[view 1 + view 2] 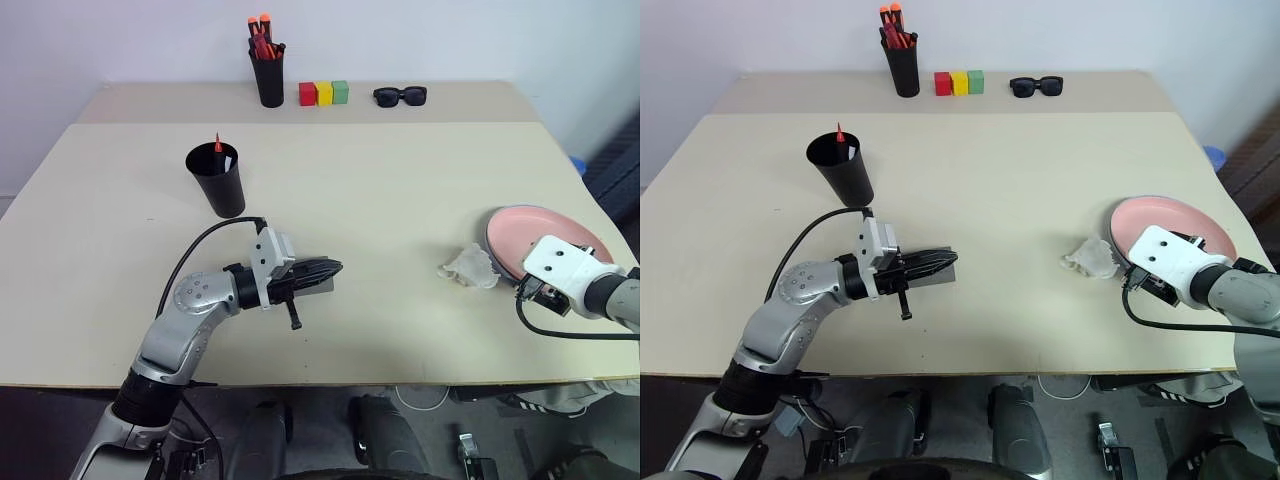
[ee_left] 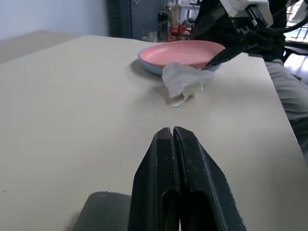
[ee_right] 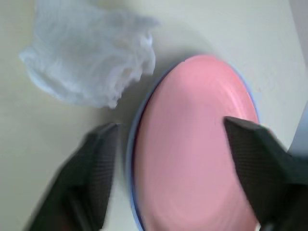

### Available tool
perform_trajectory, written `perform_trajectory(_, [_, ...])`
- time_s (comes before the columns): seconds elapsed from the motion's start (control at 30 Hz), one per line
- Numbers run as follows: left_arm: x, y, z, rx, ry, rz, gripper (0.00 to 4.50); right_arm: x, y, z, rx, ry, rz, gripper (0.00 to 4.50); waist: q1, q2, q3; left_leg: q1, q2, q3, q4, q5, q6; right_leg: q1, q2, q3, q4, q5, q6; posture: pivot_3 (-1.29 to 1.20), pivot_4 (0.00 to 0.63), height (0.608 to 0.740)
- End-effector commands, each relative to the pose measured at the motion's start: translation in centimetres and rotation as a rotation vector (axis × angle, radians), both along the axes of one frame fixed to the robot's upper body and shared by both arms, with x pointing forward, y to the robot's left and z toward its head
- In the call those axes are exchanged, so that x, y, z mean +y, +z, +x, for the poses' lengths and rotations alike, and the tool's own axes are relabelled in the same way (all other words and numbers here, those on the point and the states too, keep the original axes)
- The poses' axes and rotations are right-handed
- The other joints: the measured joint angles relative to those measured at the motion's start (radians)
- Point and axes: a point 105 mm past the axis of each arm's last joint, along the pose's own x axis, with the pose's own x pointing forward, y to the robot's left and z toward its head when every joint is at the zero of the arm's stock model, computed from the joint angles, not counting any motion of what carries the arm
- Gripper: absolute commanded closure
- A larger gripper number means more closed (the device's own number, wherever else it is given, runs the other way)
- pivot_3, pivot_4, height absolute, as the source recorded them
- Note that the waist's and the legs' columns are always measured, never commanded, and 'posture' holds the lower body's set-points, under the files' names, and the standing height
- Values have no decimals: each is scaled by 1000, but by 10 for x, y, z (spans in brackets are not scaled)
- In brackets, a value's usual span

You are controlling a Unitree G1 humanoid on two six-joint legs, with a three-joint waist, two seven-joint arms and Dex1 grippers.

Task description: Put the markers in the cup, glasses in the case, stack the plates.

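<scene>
Left eye view: the cup [image 1: 221, 178] stands upright toward the far left of the tabletop [image 1: 360, 250], with a red-tipped marker [image 1: 218, 144] poking above its rim. Nearer the front edge, the left gripper [image 1: 318, 272] lies level and points to the right, its fingers pressed flat together with nothing between them; in the left wrist view they meet along one seam. Just under and behind that gripper is a grey slab, which looks like the case [image 1: 322, 286], lying flat on the tabletop; whether the gripper touches it I cannot tell, and the glasses are at the far edge. Over on the right the pink plate [image 1: 545, 232] sits on top of the blue plate [image 2: 150, 68], whose rim shows as a thin band around it. A crumpled white tissue [image 1: 470, 267] lies just beside the plates on their left side, close against the rim. The right gripper [image 3: 175, 159] hangs over the near side of the pink plate with its fingers spread wide, one over the plate and one beyond its rim toward the tissue, holding nothing. Along the far edge stand a black pen holder [image 1: 267, 72] with orange-capped pens, a row of red, yellow and green blocks [image 1: 324, 93], and black sunglasses [image 1: 400, 96], all well apart from both arms.
</scene>
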Motion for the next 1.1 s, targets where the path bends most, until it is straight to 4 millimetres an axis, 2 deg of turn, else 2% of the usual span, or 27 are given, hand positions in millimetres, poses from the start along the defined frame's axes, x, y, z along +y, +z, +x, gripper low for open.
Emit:
perform_trajectory(0.03, [-4, 9, -7, -44, -22, -8, 4500, 14, 14, -2, -31, 61, 60, 1197, 0, 0, 0, 0, 0, 0, 0, 0, 0, 0, 0, 0, 0, 0, 0, 0, 150, 740])
perform_trajectory(0.13, [-4, 11, -8, -46, -24, -8, 4500, 26, 9, -4, -12, 105, 97, 1197, 0, 0, 0, 0, 0, 0, 0, 0, 0, 0, 0, 0, 0, 0, 0, 0, 150, 740])
perform_trajectory(0.3, [-9, 14, -15, -40, -62, -15, 4500, 43, -7, 6, -21, 125, 163, 1197, -2, 0, 0, 0, 0, 0, 0, 0, 0, 0, 0, 0, 0, 0, 0, 0, 150, 740])
perform_trajectory(0.47, [-16, 16, -25, -30, -117, -23, 4500, 40, -25, 17, -40, 76, 108, 1197, 1, 0, 0, 0, 0, -1, 0, 0, 0, 0, 0, 0, 0, 0, 0, 0, 150, 740])
perform_trajectory(0.57, [-18, 14, -29, -19, -146, -13, 4500, 37, -27, 20, -57, 56, 102, 2060, 0, 0, 0, 0, 0, 0, 0, 0, 0, 0, -1, 0, 0, 0, 0, 0, 150, 740])
perform_trajectory(0.7, [-18, 10, -30, -15, -158, 3, 4500, 38, -25, 18, -61, 64, 86, 4118, -1, 0, 0, 0, 0, -1, 0, 0, 0, 0, 0, 0, 0, 0, 0, 0, 150, 740])
perform_trajectory(0.73, [-18, 9, -30, -14, -160, 5, 4500, 37, -24, 18, -65, 64, 76, 4475, -1, 0, 0, 0, 0, -1, 0, 0, 0, 0, 0, 0, 1, 0, 0, 0, 150, 740])
perform_trajectory(0.83, [-19, 7, -29, -13, -168, 5, 4500, 37, -15, 17, -100, 61, 74, 4475, -1, 0, 0, 0, 0, -1, 0, 0, 0, 0, 0, 0, 0, 0, 0, 0, 150, 740])
perform_trajectory(0.93, [-19, 4, -28, -11, -179, 6, 4500, 27, 13, 20, -189, 14, 95, 4475, 0, 0, 0, 0, 0, -1, 0, 0, 0, 0, 0, 0, 0, 0, 0, 0, 150, 740])
perform_trajectory(1.03, [-20, 0, -29, -8, -191, 8, 4500, -1, 39, 26, -286, -108, 62, 4475, -1, 0, 0, 0, 0, 0, 1, 0, 0, 0, 0, 0, 0, 0, 0, 0, 150, 740])
perform_trajectory(1.1, [-21, -1, -31, -7, -200, 9, 4500, -21, 47, 28, -307, -197, 50, 4475, -1, 0, 0, 0, 0, -1, 1, 0, 0, 0, 0, 0, 0, 0, 0, 0, 150, 740])
